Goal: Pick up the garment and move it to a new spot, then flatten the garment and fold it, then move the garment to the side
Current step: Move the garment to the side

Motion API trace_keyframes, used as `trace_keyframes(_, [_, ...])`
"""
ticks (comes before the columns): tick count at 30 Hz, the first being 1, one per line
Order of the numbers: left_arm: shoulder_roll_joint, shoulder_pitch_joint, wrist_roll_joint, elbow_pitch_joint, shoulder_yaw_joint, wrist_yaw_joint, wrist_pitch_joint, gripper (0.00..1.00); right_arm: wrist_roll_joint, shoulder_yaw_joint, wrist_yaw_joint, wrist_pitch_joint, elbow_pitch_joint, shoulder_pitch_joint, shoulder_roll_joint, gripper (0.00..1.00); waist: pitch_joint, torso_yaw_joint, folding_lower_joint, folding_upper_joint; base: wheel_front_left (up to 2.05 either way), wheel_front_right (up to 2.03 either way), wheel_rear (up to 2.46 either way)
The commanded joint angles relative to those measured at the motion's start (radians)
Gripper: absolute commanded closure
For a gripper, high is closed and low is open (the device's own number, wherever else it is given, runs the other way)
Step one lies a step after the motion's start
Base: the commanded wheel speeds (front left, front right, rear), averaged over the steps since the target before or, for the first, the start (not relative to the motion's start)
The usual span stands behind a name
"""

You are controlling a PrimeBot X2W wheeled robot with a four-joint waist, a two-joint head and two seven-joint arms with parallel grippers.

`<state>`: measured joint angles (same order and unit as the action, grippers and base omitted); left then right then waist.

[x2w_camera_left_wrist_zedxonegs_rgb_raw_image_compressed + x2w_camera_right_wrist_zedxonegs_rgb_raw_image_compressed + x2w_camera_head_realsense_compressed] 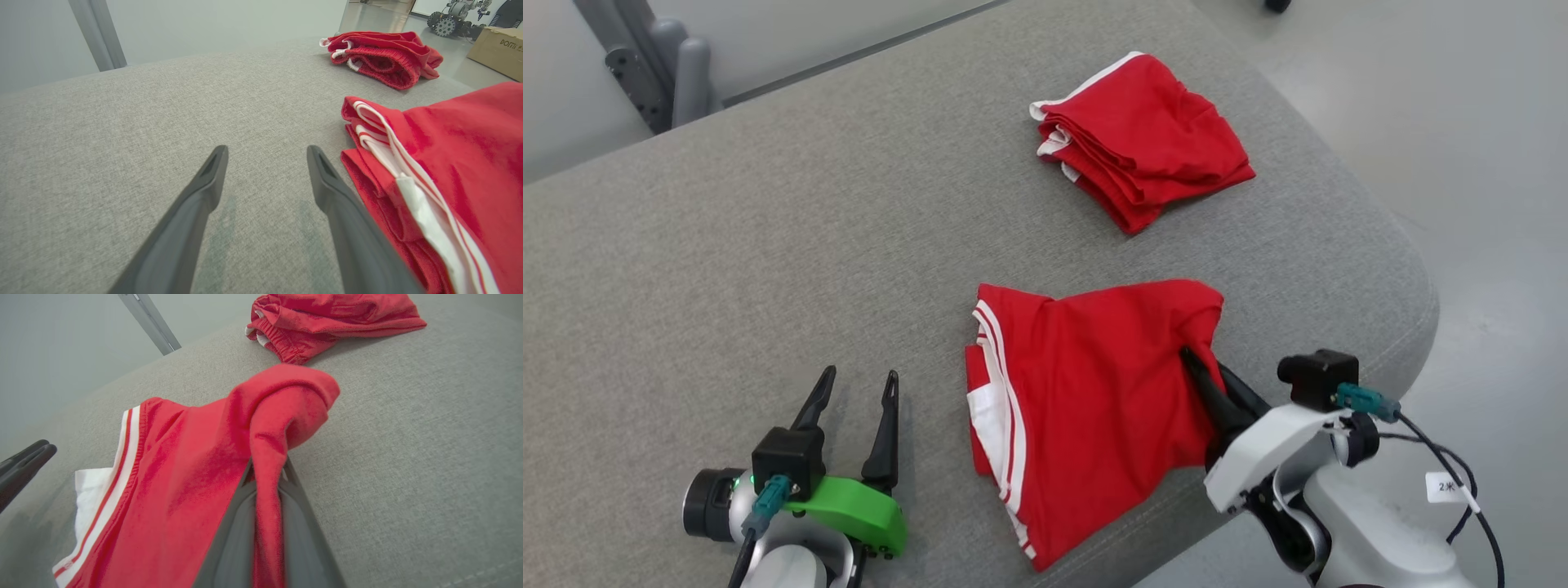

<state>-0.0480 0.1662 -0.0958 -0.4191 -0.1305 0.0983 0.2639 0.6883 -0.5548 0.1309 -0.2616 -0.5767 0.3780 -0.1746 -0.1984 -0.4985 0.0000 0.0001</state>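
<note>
A red garment (1086,400) with white stripes lies partly spread near the front edge of the grey cushion (768,269); it also fills the right of the left wrist view (453,171) and the middle of the right wrist view (192,477). My right gripper (1192,359) is shut on the garment's right corner, and a fold of red cloth is pinched between its fingers (294,522). My left gripper (856,386) stands open just left of the garment, low over the cushion, nothing between its fingers (204,192).
A second red garment (1143,151) lies folded at the back right of the cushion. The cushion's right and front edges drop to a pale floor (1486,204). A cardboard box (496,51) and a wheeled machine (453,18) stand far off.
</note>
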Motion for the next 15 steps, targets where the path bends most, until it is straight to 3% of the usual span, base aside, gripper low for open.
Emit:
trace_keyframes(1, [-0.006,0.022,0.014,0.01,0.005,0.005,0.0,0.0,-0.015,-0.008,-0.001,-0.004,0.014,0.043,-0.008,1.0,-0.048,0.05,0.0,-0.0001,0.0,0.0,0.0])
trace_keyframes(9, [-0.015,0.048,0.041,0.014,0.017,0.013,-0.001,0.0,-0.056,-0.048,-0.001,-0.004,0.002,0.256,-0.059,1.0,-0.127,0.118,0.0,-0.0001,0.0,0.0,0.0])
trace_keyframes(15, [-0.027,0.08,0.059,0.014,0.015,0.016,-0.001,0.0,-0.071,-0.013,-0.001,-0.004,-0.071,0.461,-0.142,1.0,-0.193,0.184,0.0,-0.0001,0.0,0.0,0.0])
